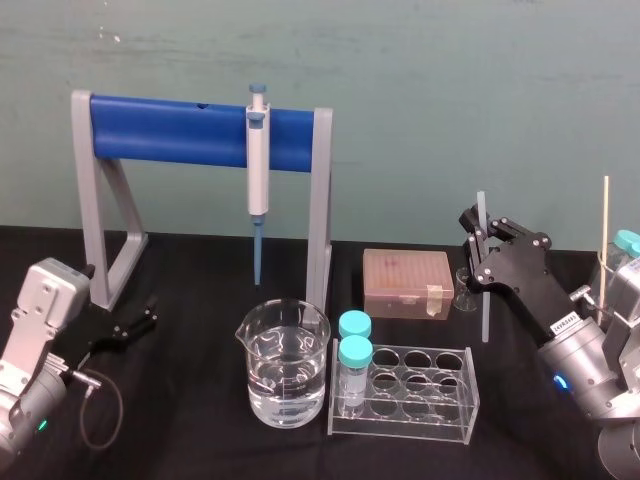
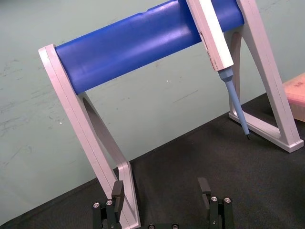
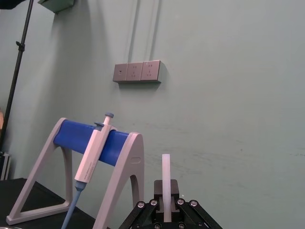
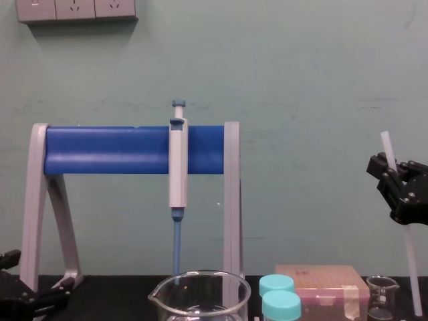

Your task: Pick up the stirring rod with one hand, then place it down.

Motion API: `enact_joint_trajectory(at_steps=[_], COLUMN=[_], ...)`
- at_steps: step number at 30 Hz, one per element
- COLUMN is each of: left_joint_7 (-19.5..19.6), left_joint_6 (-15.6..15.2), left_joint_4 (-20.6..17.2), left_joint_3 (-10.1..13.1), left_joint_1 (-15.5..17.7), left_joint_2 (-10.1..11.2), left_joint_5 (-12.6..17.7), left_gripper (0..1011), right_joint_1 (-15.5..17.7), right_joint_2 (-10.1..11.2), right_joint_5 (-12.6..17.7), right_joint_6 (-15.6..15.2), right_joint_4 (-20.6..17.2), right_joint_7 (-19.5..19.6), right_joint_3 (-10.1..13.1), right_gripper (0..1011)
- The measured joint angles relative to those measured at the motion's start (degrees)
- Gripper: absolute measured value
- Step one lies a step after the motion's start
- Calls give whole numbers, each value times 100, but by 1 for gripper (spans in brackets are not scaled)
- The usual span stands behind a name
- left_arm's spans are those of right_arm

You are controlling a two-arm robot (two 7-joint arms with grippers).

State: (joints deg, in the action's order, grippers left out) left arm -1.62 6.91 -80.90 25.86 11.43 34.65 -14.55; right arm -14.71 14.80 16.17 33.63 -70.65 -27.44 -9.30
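Observation:
The stirring rod (image 1: 483, 310) is a thin whitish translucent stick held nearly upright at the right of the table. My right gripper (image 1: 487, 252), the black hand, is shut on its upper part, with a short stub sticking out above the fingers. The chest view shows the stirring rod (image 4: 409, 261) slanting down from the right gripper (image 4: 396, 179), its lower end beside a small glass beaker (image 4: 382, 295) and outside it. The right wrist view shows the stirring rod (image 3: 166, 183) rising from between the fingers of the right gripper (image 3: 167, 213). My left gripper (image 1: 140, 322) rests open at the table's left, by the stand's foot.
A grey and blue stand (image 1: 200, 130) carries a hanging pipette (image 1: 258, 160). In front stand a large beaker of water (image 1: 284, 365) and a clear tube rack (image 1: 410, 395) with two teal-capped tubes. A pink box (image 1: 407, 282) sits behind the rack. A thin wooden stick (image 1: 605, 230) rises at far right.

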Motion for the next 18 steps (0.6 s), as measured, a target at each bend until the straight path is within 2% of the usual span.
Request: enact_joint_trajectory(at_steps=[18], left_joint_7=[0], left_joint_6=[0], left_joint_4=[0], left_joint_3=[0], left_joint_1=[0], left_joint_2=[0], left_joint_5=[0], left_gripper=[1000], right_joint_1=[0], right_joint_2=[0], right_joint_5=[0], right_joint_6=[0], right_joint_4=[0], right_joint_7=[0], right_joint_3=[0], right_gripper=[66])
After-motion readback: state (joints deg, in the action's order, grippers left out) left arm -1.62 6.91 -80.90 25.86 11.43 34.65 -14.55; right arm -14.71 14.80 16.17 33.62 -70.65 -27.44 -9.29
